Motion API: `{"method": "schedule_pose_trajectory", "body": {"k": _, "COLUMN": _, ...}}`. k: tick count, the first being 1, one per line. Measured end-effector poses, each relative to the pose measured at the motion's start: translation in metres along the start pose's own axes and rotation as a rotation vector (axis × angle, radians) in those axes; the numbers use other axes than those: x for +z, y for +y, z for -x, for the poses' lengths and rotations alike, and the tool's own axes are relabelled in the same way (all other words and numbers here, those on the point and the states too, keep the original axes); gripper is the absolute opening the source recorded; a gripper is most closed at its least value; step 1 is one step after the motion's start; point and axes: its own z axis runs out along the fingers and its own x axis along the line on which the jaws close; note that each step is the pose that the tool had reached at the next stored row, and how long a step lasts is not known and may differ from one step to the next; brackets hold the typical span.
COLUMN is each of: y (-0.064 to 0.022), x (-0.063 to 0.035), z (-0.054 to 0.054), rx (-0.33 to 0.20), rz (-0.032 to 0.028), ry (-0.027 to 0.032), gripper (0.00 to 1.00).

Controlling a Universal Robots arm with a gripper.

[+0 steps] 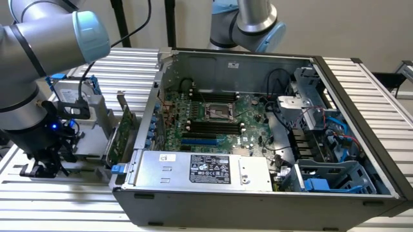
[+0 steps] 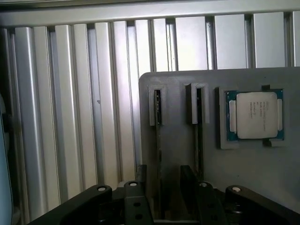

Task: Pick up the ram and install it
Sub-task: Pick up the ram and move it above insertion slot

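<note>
My tool [image 2: 165, 177] hangs low over the gray holder [image 2: 178, 140], its two black fingers [image 2: 188, 180] spread apart with nothing gripped. The ram [image 2: 158, 107] stands on edge in the holder's slot nearest the holder's long side edge. From my wrist I see it only as a thin dark line running straight in between the fingers. Gray holder shows on either side of that line, so neither finger touches it, and the wider gap is on the side toward the second slot [image 2: 199, 105]. That second slot runs parallel, just beside the first, and one finger sits close over it, so there is little spare room there. Beyond it the silver processor [image 2: 255, 115] lies flat in its own square pocket, clear of the fingers.

The holder's rounded corner and straight side edge sit close to the ram's slot. Past them the ribbed aluminium surface [image 2: 70, 117] stretches out bare and open.

In the exterior view my tool [image 1: 45, 166] is down at the exterior view's left, outside the computer case [image 1: 258, 203]. The upright expansion card [image 1: 121, 137] stands between me and the case wall. The black memory slots [image 1: 213, 128] on the motherboard [image 1: 181, 108] lie inside the open case, well apart from the tool.
</note>
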Motion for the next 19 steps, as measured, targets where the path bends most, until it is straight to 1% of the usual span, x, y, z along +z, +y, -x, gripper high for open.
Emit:
{"method": "schedule_pose_trajectory", "body": {"k": 7, "y": 0.0, "x": 0.001, "z": 0.0, "rx": -0.031, "rz": -0.0001, "ry": 0.0009, "gripper": 0.42}}
{"method": "schedule_pose_trajectory", "body": {"k": 11, "y": -0.0001, "x": 0.002, "z": 0.0001, "rx": -0.039, "rz": -0.0001, "ry": 0.001, "gripper": 0.42}}
{"method": "schedule_pose_trajectory", "body": {"k": 13, "y": -0.0002, "x": 0.0026, "z": 0.0001, "rx": -0.041, "rz": 0.0, "ry": 0.0012, "gripper": 0.4}}
{"method": "schedule_pose_trajectory", "body": {"k": 14, "y": -0.0002, "x": 0.0028, "z": 0.0001, "rx": -0.042, "rz": 0.0, "ry": 0.0013, "gripper": 0.33}}
{"method": "schedule_pose_trajectory", "body": {"k": 19, "y": -0.0005, "x": 0.0041, "z": 0.0001, "rx": -0.045, "rz": 0.0, "ry": 0.0014, "gripper": 0.33}}
